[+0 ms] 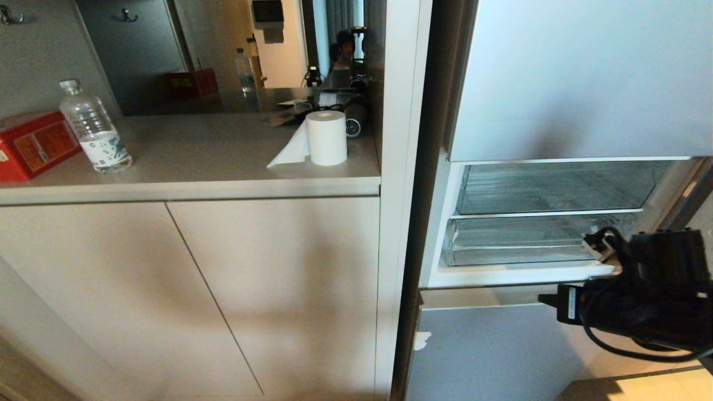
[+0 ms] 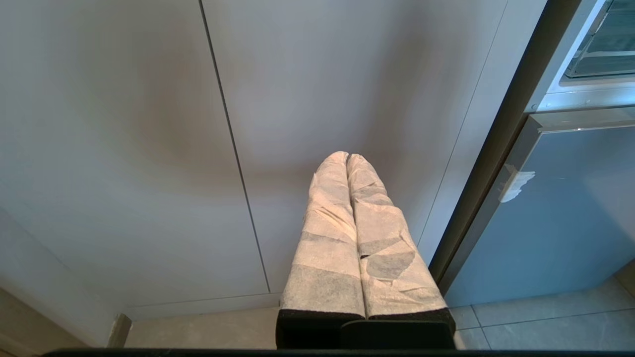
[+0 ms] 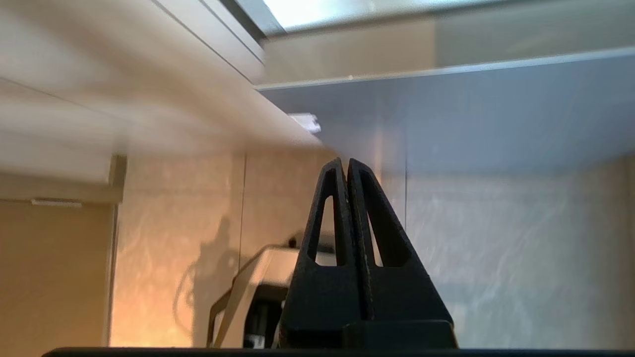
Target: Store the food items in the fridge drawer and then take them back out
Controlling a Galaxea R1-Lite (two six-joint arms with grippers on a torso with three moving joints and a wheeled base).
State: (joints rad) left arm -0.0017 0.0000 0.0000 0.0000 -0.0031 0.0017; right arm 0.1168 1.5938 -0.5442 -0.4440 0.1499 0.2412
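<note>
The fridge drawer [image 1: 518, 240] is a shallow clear drawer with white tape on its left front corner, low in the open fridge compartment. It looks empty. The food items are out of view. My right arm [image 1: 652, 295] hangs in front of the fridge, below and right of the drawer. The right gripper [image 3: 347, 161] is shut on nothing and slants down towards the floor beside the lower fridge door [image 3: 496, 114]. The left gripper [image 2: 347, 156], its fingers wrapped in white, is shut and empty, facing the cabinet doors [image 2: 149, 148].
A second clear drawer [image 1: 557, 186] sits above the taped one. Left of the fridge, a counter [image 1: 211, 150] bears a water bottle [image 1: 94, 125], a red box [image 1: 33, 142] and a paper roll [image 1: 326, 137]. A person shows in the mirror [image 1: 342, 47].
</note>
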